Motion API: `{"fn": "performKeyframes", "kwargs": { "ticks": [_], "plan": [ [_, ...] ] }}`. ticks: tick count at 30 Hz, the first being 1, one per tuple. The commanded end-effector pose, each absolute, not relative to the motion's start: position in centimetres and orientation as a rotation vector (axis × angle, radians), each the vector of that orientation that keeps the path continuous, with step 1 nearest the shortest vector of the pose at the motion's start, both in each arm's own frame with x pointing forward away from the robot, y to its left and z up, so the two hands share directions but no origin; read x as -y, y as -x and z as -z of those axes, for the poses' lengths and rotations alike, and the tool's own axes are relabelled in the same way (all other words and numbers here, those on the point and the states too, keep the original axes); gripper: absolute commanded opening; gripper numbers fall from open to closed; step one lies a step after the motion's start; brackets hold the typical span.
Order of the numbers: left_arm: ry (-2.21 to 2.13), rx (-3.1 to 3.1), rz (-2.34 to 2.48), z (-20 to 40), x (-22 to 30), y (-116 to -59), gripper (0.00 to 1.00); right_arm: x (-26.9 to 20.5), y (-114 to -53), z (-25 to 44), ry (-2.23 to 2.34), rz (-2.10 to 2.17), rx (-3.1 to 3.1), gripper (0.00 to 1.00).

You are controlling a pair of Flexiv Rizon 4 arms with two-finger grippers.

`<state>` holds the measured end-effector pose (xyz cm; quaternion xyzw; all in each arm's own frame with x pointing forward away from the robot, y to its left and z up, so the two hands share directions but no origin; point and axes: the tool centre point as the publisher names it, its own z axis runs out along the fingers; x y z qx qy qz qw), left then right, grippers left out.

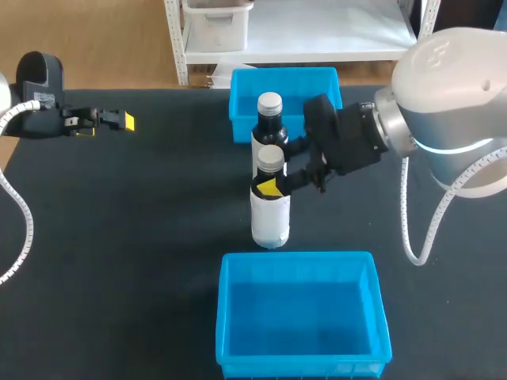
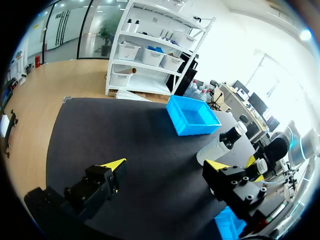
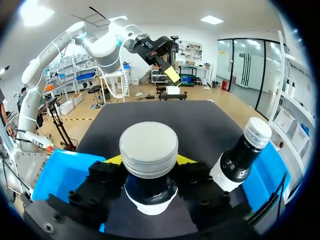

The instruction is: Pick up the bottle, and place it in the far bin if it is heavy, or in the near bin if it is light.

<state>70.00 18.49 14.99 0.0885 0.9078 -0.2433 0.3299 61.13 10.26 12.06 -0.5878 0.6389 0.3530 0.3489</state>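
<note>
A round bottle point(image 1: 270, 218) with a white label, dark neck and ribbed grey cap is stood upright on the matte black table point(image 1: 142, 222), between two blue plastic bins, and is pinched at the neck by the right gripper point(image 1: 273, 184). A second bottle point(image 1: 269, 119) is seen just behind it, its base hidden, in front of the far bin point(image 1: 245, 87), whose inside is partly covered from view; the near bin point(image 1: 226, 317) is cut off at its front edge. The left gripper point(image 2: 165, 164) is held well apart over the table's left side, its fingers spread.
</note>
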Motion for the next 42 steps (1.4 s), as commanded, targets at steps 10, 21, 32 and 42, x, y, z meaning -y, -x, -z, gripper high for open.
{"fn": "performKeyframes", "kwargs": {
  "ticks": [10, 21, 32, 42],
  "plan": [
    [-0.231, -2.374, 0.636, -15.0, -18.5, -70.0, 1.00, -10.1, -60.9, -12.4, 1.523, -0.909, -1.648, 0.00],
    [-0.231, -2.374, 0.636, -15.0, -18.5, -70.0, 1.00, -8.8, -60.4, -16.6, 1.501, -0.859, -1.647, 0.00],
    [-0.231, -2.374, 0.636, -15.0, -18.5, -70.0, 1.00, -8.1, -57.1, -24.4, 1.509, -0.778, -1.622, 0.00],
    [-0.231, -2.374, 0.636, -15.0, -18.5, -70.0, 1.00, -8.6, -52.0, -27.6, 1.537, -0.828, -1.559, 0.00]
  ]
}}
